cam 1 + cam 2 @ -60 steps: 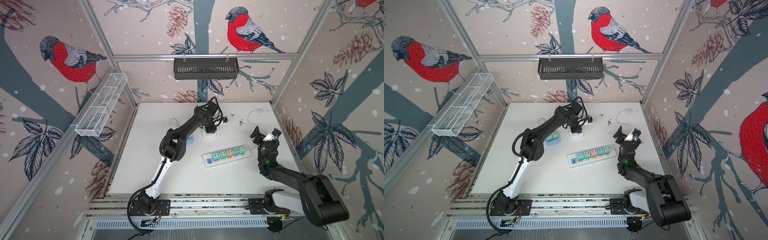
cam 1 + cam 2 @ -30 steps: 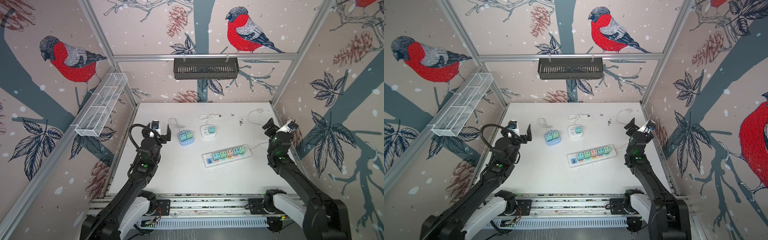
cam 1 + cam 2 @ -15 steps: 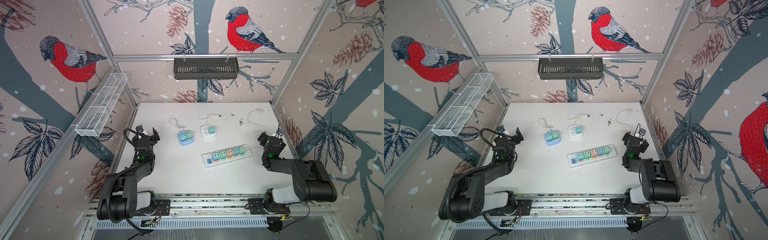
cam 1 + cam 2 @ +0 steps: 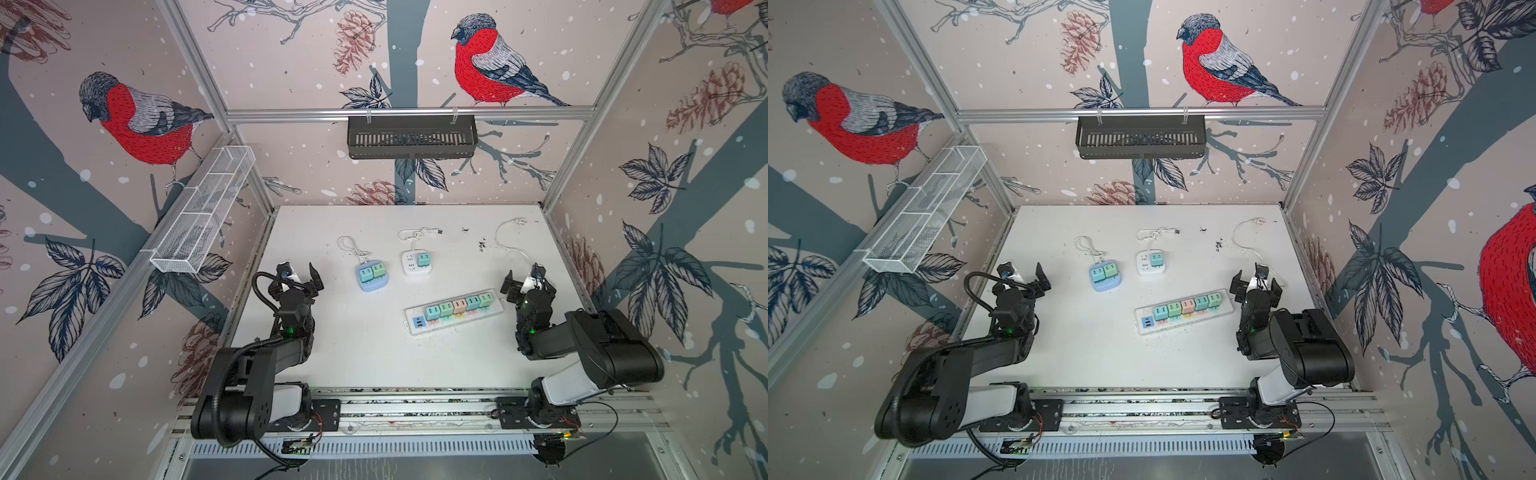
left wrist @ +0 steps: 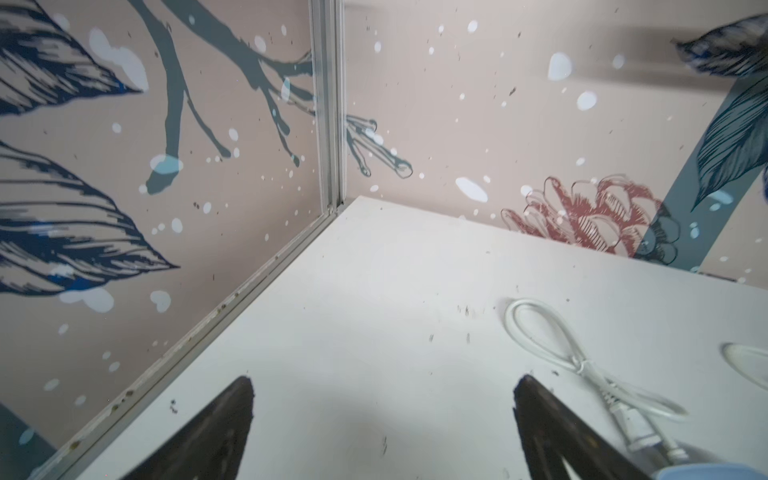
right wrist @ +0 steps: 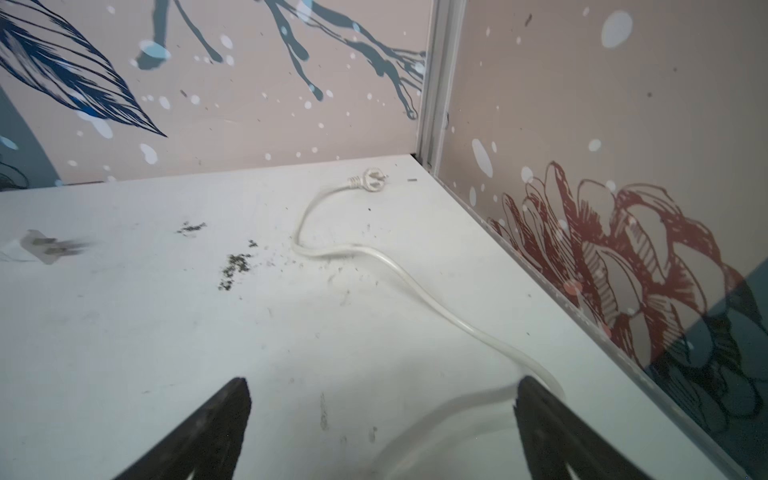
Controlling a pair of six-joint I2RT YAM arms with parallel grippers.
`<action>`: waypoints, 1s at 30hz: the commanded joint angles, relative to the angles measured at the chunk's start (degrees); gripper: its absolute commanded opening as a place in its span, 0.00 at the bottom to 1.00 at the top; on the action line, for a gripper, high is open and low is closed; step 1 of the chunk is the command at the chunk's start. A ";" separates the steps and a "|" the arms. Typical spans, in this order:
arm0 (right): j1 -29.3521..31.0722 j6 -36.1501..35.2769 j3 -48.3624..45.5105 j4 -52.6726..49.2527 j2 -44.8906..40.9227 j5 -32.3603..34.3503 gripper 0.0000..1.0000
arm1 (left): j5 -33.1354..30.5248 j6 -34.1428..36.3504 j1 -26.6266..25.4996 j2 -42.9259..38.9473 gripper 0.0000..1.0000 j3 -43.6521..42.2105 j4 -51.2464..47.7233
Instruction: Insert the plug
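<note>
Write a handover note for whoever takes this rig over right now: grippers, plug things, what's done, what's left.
Left gripper: jaws open, empty, near the table's left edge.
Right gripper: jaws open, empty, by the cord at the right edge.
Power strip: five adapters seated. Blue cube: two seated. White cube: one seated.
Done: no adapter lies loose; insertion looks finished.
Left: likely nothing; the strip's own plug lies loose at the back right.

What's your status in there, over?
Left gripper, right gripper: jaws open, empty. Teal plug sits in white cube socket. White cable runs beneath right gripper.
</note>
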 commanded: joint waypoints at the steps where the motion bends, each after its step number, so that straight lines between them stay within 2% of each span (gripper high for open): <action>1: -0.13 -1.42 0.32 5.21 0.08 -0.47 1.00 | -6.17 3.61 -2.44 6.09 0.97 0.38 10.11; 6: -0.60 -1.11 1.02 4.04 0.27 -1.13 1.00 | -7.54 3.74 -3.35 10.09 0.97 7.12 1.75; 10: -1.76 -0.41 1.72 2.24 0.08 -3.27 1.00 | -6.46 3.06 -2.77 9.75 0.97 6.29 2.85; 12: -3.08 0.29 2.42 0.57 -0.03 -6.17 1.00 | -3.55 2.20 -1.43 9.15 0.97 5.20 3.72; 14: -3.23 0.34 2.43 0.67 0.03 -6.39 1.00 | -2.54 2.67 -1.36 9.08 0.97 4.81 4.20; 15: -3.21 0.29 2.35 0.66 -0.07 -6.43 1.00 | 0.03 2.74 -1.24 9.18 0.97 3.48 5.49; 17: -3.21 0.25 2.30 0.74 -0.11 -6.43 1.00 | 0.14 3.60 -1.06 12.01 0.97 0.63 15.16; 20: -3.15 0.25 2.35 0.73 -0.11 -6.45 1.00 | 0.28 3.78 -1.82 10.58 0.97 2.22 9.38; 23: -3.15 0.17 2.09 1.12 -0.18 -6.32 1.00 | 0.74 5.33 -1.94 12.28 0.98 0.72 15.32; 27: -1.44 -0.82 1.03 3.81 0.08 -2.77 1.00 | 0.06 5.72 -2.50 12.11 0.98 0.59 15.21; 30: -1.40 -0.80 1.04 3.60 -0.04 -2.76 1.00 | 0.06 5.67 -2.50 12.03 0.97 0.56 14.98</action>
